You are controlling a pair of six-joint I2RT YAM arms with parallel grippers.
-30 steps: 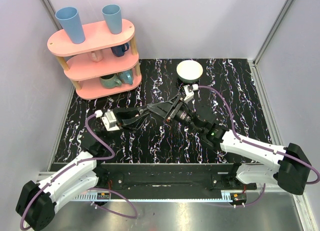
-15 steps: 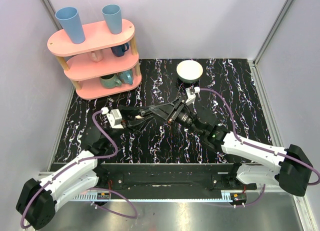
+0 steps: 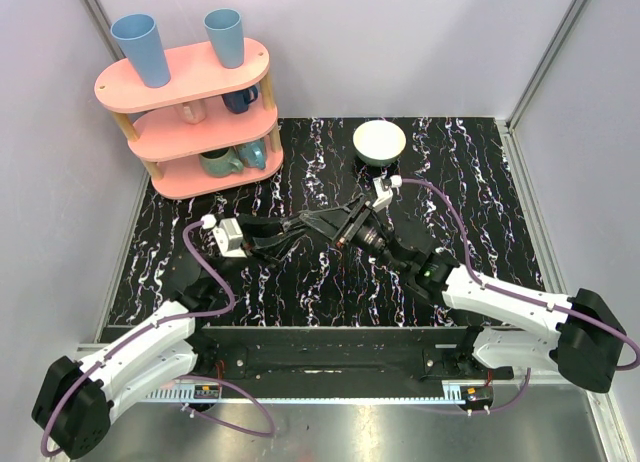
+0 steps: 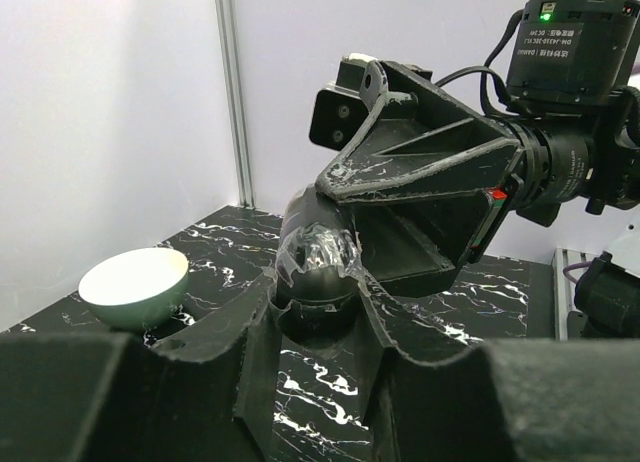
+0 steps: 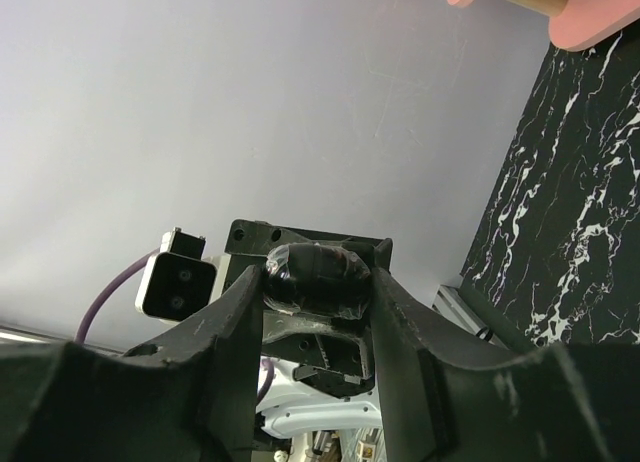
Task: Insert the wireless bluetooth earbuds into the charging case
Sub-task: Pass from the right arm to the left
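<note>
Above the middle of the black, white-veined marble-pattern bench [image 3: 470,182], the 2 grippers meet tip to tip on 1 small glossy black rounded object [image 4: 322,267] with a crinkle of clear film on it. The left gripper [image 4: 320,287] is pressed in tight on its near end. The right gripper [image 5: 318,279] pinches it with fingers partly apart. A white round bowl [image 3: 380,140] sits near the bench's far edge. The wireless earbuds and the charging case cannot be made out in any view.

A pink three-tier shelf [image 3: 190,117] carries two blue cups [image 3: 135,47] on top, mugs [image 3: 222,162] below. A white bowl [image 3: 380,141] sits on the marbled table [image 3: 480,192].
</note>
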